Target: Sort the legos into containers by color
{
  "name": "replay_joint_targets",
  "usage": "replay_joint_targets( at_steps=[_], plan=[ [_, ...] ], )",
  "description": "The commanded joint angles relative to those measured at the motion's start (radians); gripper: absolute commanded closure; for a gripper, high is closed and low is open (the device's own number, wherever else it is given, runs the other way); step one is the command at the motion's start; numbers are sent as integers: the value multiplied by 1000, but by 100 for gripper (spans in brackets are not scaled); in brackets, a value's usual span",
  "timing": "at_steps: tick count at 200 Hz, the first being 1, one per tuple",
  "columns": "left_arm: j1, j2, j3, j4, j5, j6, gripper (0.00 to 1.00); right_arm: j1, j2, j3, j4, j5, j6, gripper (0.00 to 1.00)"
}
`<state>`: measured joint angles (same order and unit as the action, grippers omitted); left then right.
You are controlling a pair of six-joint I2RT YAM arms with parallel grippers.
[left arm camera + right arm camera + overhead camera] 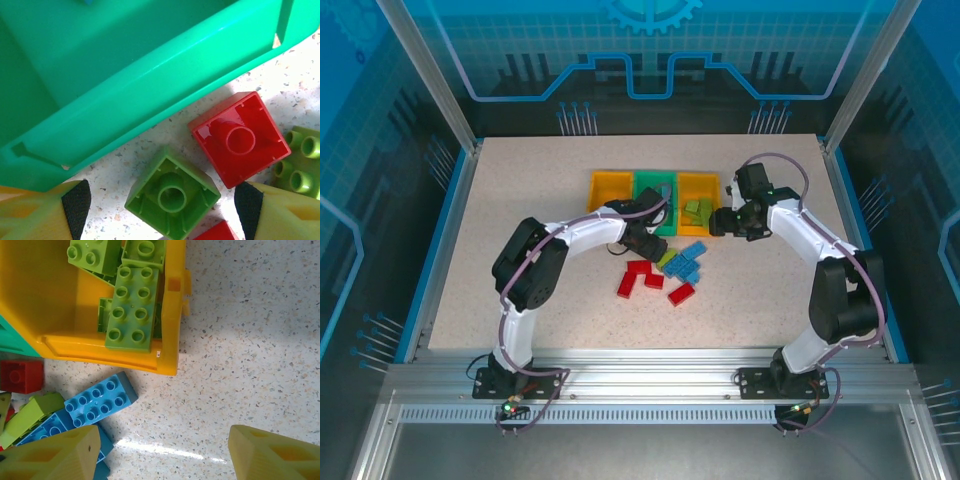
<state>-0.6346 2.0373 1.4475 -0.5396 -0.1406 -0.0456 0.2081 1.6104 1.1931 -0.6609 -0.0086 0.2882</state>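
Note:
Three containers stand in a row: a yellow bin [610, 188], a green bin [655, 190] and a second yellow bin [698, 195] that holds several light green legos [131, 307]. Loose red [638, 278], blue [688, 262] and green legos lie in front of them. My left gripper [648, 242] is low beside the green bin's wall [150, 85]. It is open, and an upside-down green brick [172, 194] lies between its fingers, untouched, with an upside-down red brick [240, 139] beside it. My right gripper [165, 455] is open over bare table by the right bin's corner, a blue brick [100, 399] to its left.
A studded green brick [302, 165] lies at the right edge of the left wrist view. A red brick [20, 376] and a light green sloped brick [30, 415] lie left of the blue ones. Blue walls and metal posts ring the table [520, 200].

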Motion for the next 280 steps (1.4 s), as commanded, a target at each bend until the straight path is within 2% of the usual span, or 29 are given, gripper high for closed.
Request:
replay_joint_targets(
  at_steps=[1,20,45,79,97,157,218,280],
  plan=[
    [4,41,15,11,10,42,21,-15,21,41,-3,-14,-4,30],
    [12,43,3,31,20,46,22,-16,29,47,-6,-14,-4,30],
    [28,37,-4,33,51,36,32,-16,33,53,-11,-13,-6,30],
    [29,11,-40,54,68,35,35,-15,32,54,-13,-11,-3,30],
    [30,2,-50,62,76,29,43,-15,32,54,-13,-11,-1,30],
    [29,-23,-68,62,85,3,59,-16,20,50,-22,4,-5,30],
    [29,-102,-71,23,69,-54,63,-17,16,42,-13,-1,0,30],
    [14,-140,40,-17,98,-80,62,-28,4,40,-11,1,1,30]
  ],
)
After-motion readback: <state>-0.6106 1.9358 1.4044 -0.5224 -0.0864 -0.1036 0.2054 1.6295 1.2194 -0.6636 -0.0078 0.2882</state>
